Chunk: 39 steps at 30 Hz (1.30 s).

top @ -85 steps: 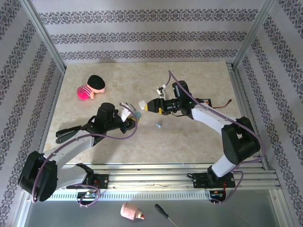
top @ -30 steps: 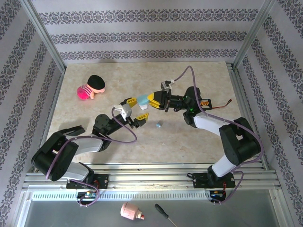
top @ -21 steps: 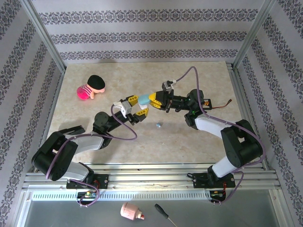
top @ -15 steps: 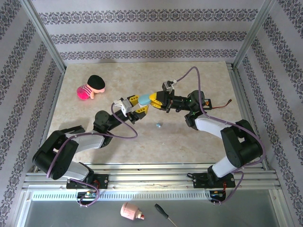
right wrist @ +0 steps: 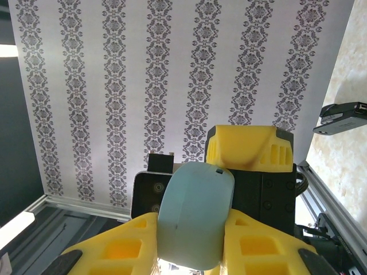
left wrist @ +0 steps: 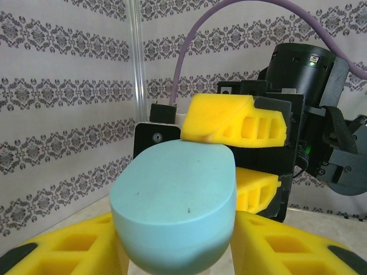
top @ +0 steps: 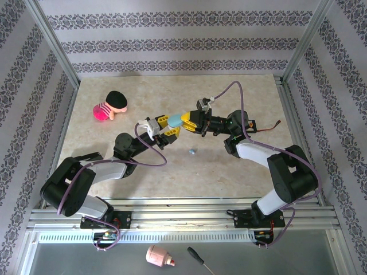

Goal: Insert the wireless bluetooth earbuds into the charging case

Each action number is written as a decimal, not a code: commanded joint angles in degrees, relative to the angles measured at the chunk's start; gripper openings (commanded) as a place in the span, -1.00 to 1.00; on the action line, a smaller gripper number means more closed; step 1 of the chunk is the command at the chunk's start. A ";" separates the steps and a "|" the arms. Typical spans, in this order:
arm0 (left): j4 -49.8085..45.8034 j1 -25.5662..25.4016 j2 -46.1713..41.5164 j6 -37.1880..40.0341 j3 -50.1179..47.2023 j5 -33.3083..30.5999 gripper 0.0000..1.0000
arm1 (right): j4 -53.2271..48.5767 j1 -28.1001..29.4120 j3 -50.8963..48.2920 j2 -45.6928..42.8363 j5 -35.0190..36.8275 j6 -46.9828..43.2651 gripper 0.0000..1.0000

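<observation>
- The right fingers are clamped on the charging case, a pale blue pebble shape. In the right wrist view one yellow finger presses each side of it, and the case stands out past their tips.
- The left fingers reach the same case from the opposite end but are not yet closed on it. In the left wrist view a yellow finger stands at each flank of the case, not yet gripping it.
- The two pairs sit a quarter turn apart (seen from the left wrist, one right finger is above the case and one below it, while the left fingers stand at its sides).
- From above, the case lies directly between the two sets of fingertips, which meet around it over the middle of the tabletop.
- Both wrist views show the case as a smooth, unbroken blue shell.
- An earbud, tiny and pale blue, lies on the tabletop on the near side of the fingers, toward the arm bases. It is nearer the right fingers than the left, apart from both pairs and touched by neither.
- A plush toy, pink-striped with a black cap, lies well out beyond the left fingers, on the side away from the right ones.
- A screwdriver lies far back from the fingers, past the arm bases, off the tabletop.
</observation>
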 commanded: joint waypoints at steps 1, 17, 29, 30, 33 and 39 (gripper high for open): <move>3.70 -0.49 0.23 -1.67 1.60 4.95 -0.05 | 3.96 -0.28 -0.21 0.35 1.67 0.15 -0.58; 3.72 -0.53 0.69 -4.49 2.75 6.97 -0.08 | 4.27 -0.28 -0.33 0.65 1.77 0.03 -0.58; 3.70 -0.51 1.36 -4.74 3.20 8.11 -0.28 | 4.36 -0.26 -0.10 0.84 1.76 -0.11 -0.55; 3.72 -0.49 1.31 -4.59 3.21 8.13 -0.31 | 4.27 -0.27 -0.09 0.89 1.76 -0.19 -0.50; 3.72 -0.49 1.04 -3.03 2.76 8.15 -0.35 | 3.76 -0.32 -0.17 0.75 2.03 -0.87 -0.39; 3.21 -0.14 0.52 -0.34 0.73 6.99 -0.36 | -1.20 -1.47 -1.13 -2.36 3.69 -9.54 0.27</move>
